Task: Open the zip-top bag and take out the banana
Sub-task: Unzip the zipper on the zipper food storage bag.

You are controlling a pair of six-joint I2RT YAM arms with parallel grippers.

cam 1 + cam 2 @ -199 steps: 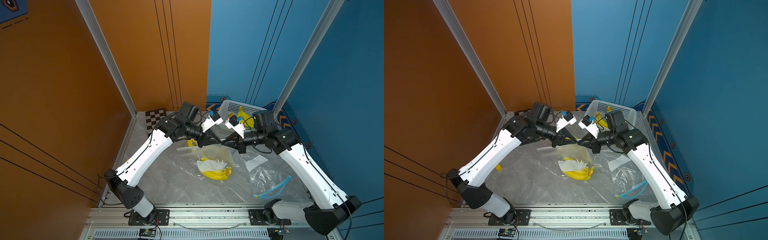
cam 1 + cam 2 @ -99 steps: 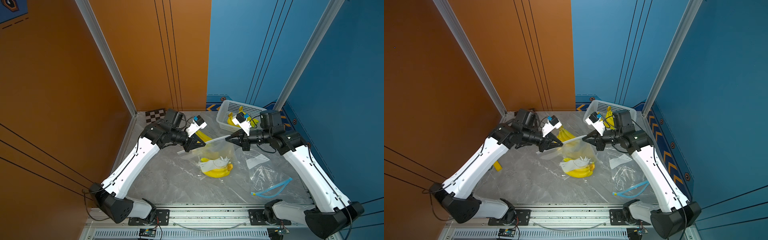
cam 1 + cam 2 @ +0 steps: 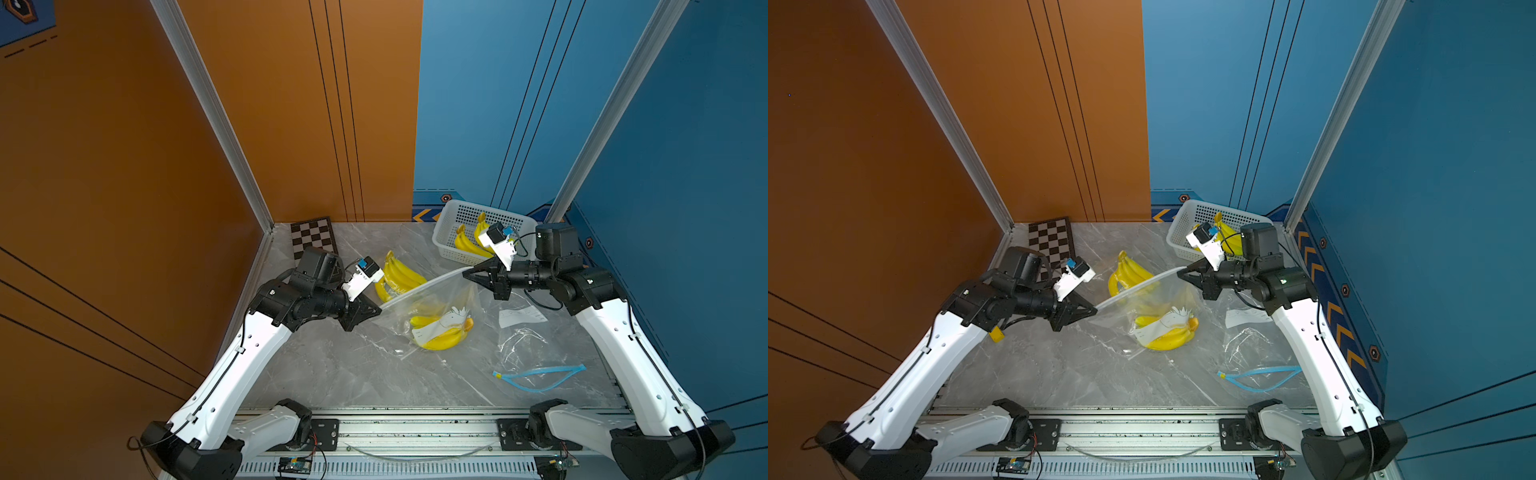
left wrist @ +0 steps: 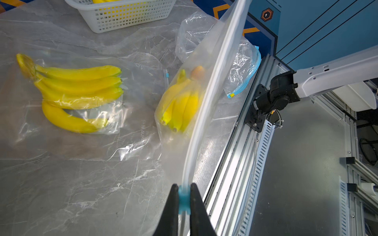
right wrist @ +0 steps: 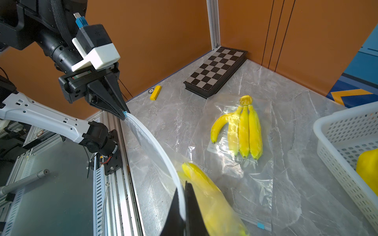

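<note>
**Both grippers pinched on the bag's zip rim**

My left gripper (image 4: pixel 184 197) is clamped narrow on the small blue plastic slider (image 4: pixel 183 201) at one end of the clear zip-top plastic bag (image 3: pixel 432 305). My right gripper (image 5: pixel 185 191) is squeezed fully together on the white zip rim (image 4: pixel 211 98) at the other end. The rim stretches between us above the grey marble tabletop (image 3: pixel 332 374). I cannot tell whether the seal is parted.

The yellow banana bunch (image 3: pixel 442 336) sits low inside the bag, at the table's centre. From there:

- At 11 o'clock, close by, lies a second bagged banana bunch (image 3: pixel 401 276).
- At 1 o'clock stands a white perforated plastic basket (image 3: pixel 444 235) holding bananas.
- At 4 o'clock lies an empty clear bag with a blue zip (image 3: pixel 521 349).
- At 11 o'clock, in the far corner, lies a black-and-white chessboard (image 3: pixel 313 237).
</note>
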